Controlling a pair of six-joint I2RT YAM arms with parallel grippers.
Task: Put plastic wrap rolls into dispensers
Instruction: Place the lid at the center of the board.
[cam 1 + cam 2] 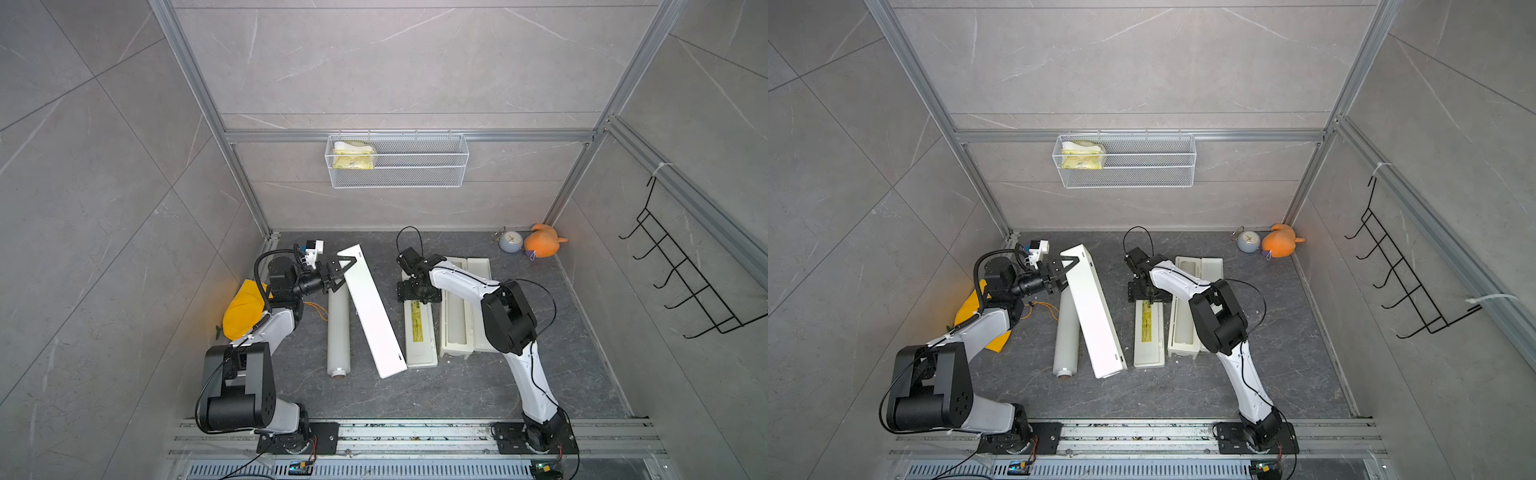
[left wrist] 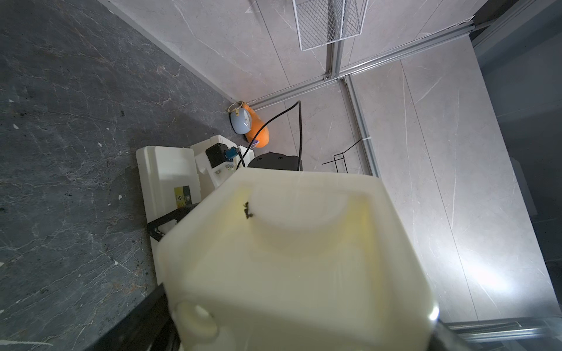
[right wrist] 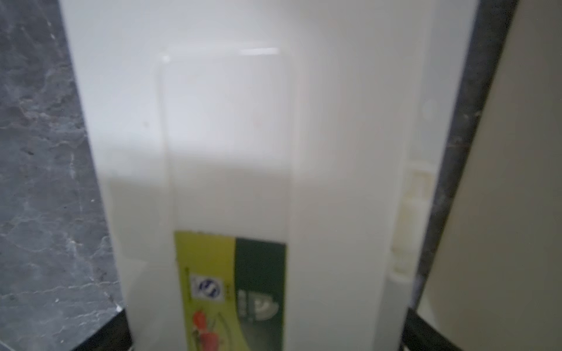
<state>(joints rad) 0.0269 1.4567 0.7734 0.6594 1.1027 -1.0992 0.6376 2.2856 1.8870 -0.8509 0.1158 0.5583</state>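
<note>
Open room on the dark surface (image 1: 478,386) lies along its near edge. The plain white slanted dispenser (image 1: 374,320) runs far-left to near-right. To its right lie the labelled dispenser (image 1: 420,336) and an open dispenser (image 1: 455,328). A translucent roll (image 1: 338,332) lies just left. The left tool (image 1: 343,272) pinches the slanted dispenser's far end. The right tool (image 1: 417,296), spread, straddles the labelled dispenser's far end.
</note>
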